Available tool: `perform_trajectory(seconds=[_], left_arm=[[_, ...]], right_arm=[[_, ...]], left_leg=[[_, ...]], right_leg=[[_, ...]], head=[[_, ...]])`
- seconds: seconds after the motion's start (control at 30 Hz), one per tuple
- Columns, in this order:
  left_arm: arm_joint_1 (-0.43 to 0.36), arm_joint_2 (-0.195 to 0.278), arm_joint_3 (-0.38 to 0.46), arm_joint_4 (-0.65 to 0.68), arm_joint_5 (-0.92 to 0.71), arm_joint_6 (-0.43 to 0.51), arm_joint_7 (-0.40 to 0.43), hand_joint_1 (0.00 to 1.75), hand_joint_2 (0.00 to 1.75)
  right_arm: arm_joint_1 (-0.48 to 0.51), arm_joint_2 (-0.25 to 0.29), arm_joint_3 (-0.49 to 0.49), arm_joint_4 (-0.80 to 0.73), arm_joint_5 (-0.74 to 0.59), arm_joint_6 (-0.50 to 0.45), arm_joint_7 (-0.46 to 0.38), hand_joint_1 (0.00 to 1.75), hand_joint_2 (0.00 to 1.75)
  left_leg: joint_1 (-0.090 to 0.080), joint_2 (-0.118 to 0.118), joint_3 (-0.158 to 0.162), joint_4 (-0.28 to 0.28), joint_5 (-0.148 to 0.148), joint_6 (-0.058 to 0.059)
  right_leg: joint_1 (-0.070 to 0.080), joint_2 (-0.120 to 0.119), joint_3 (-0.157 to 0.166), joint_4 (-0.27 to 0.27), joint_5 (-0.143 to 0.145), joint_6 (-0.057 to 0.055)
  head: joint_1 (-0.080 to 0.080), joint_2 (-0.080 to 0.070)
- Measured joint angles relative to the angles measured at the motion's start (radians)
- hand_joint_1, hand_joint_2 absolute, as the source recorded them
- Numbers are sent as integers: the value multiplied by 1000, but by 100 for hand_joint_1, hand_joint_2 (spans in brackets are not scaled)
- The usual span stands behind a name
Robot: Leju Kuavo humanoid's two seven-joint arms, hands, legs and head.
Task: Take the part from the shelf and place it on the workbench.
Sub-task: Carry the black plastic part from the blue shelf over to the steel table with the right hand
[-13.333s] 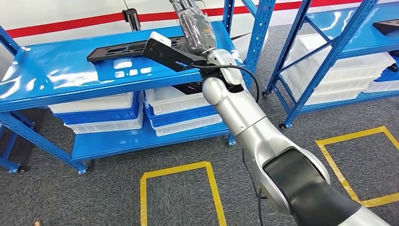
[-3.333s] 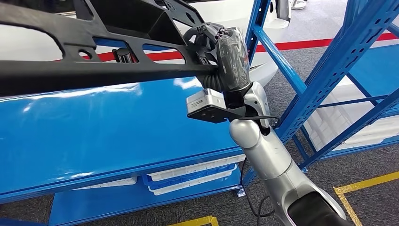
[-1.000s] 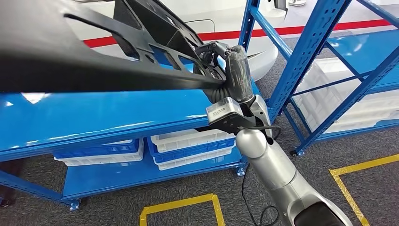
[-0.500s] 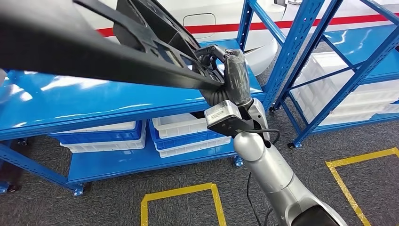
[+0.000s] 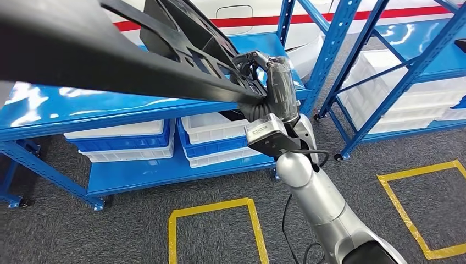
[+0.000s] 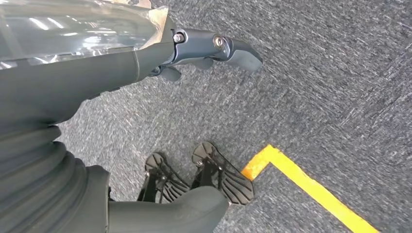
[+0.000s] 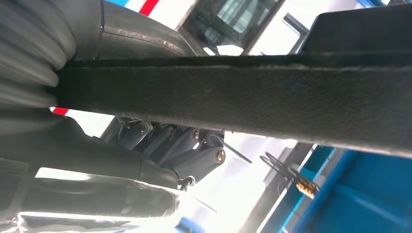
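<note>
The part (image 5: 126,60) stretches from the right hand (image 5: 275,91) across to the left, raised above the top board of the shelf (image 5: 137,110). Bins (image 5: 214,135) sit on the shelf's lower board, a second shelf (image 5: 406,71) stands to the right, and floor tape squares (image 5: 211,209) lie in front.

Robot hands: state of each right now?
Left robot hand: hangs over the carpet, holds nothing; open.
Right robot hand: gripping the black part.
</note>
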Motion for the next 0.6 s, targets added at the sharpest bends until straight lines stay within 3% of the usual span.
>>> perform_trajectory(seconds=[0.07,0.1,0.17,0.2,0.23,0.27,0.3,0.37,0.43,0.47,0.53,0.6], left_arm=[[2,2,1,0,-1,5,1,0,175],[4,3,2,0,-2,8,1,0,175],[5,4,5,0,-2,15,2,0,175],[6,4,6,0,-2,17,2,0,175],[5,5,7,0,-2,18,2,0,175],[5,6,7,0,-2,19,2,0,175],[5,6,8,0,-2,19,2,0,175],[5,7,8,0,-2,19,2,0,175],[2,8,8,-1,-1,19,2,0,175],[1,8,8,-1,-1,19,2,0,175],[-1,8,9,-1,-1,19,1,0,175],[-1,7,9,-1,-2,19,2,0,175]], right_arm=[[-2,-1,-7,1,-5,7,0,175,175],[-3,-1,-10,2,-7,10,1,175,175],[-6,-1,-16,5,-11,14,0,175,175],[-6,-2,-18,7,-13,16,0,175,175],[-5,-3,-20,10,-14,17,0,175,175],[-4,-4,-21,13,-15,17,-1,175,175],[-3,-6,-22,16,-16,18,-1,175,175],[-1,-9,-26,22,-16,19,-2,175,175],[-1,-11,-30,24,-15,19,-5,175,175],[-1,-12,-32,24,-15,19,-6,175,175],[1,-13,-35,25,-13,18,-10,175,175],[7,-16,-39,26,-10,16,-15,175,175]], left_leg=[[3,-1,-6,-2,6,-12],[5,-2,-14,15,-20,-17],[11,-3,-45,112,-122,-28],[12,-3,-63,181,-173,-33],[14,-3,-75,246,-204,-38],[16,-3,-77,289,-210,-43],[18,-2,-63,301,-195,-45],[22,-2,18,223,-147,-44],[22,-3,124,80,-144,-36],[20,-3,157,32,-154,-32],[15,-4,169,3,-162,-24],[14,1,154,-6,-145,-4]], right_leg=[[-6,-1,-15,-4,14,-15],[-12,-3,-22,-4,25,-26],[-19,-7,-40,-5,50,-43],[-18,-7,-54,-4,62,-48],[-17,-7,-67,-3,74,-48],[-17,-7,-82,-1,85,-46],[-17,-7,-96,1,95,-43],[-17,-7,-123,9,110,-35],[-14,-7,-143,21,121,-24],[-12,-8,-149,25,126,-19],[-11,-11,-157,26,138,-6],[-10,-12,-169,33,140,5]], head=[[-1,0],[-1,0],[-3,0],[-3,0],[-4,0],[-4,0],[-4,0],[-4,0],[-4,0],[-3,0],[-2,0],[-2,0]])
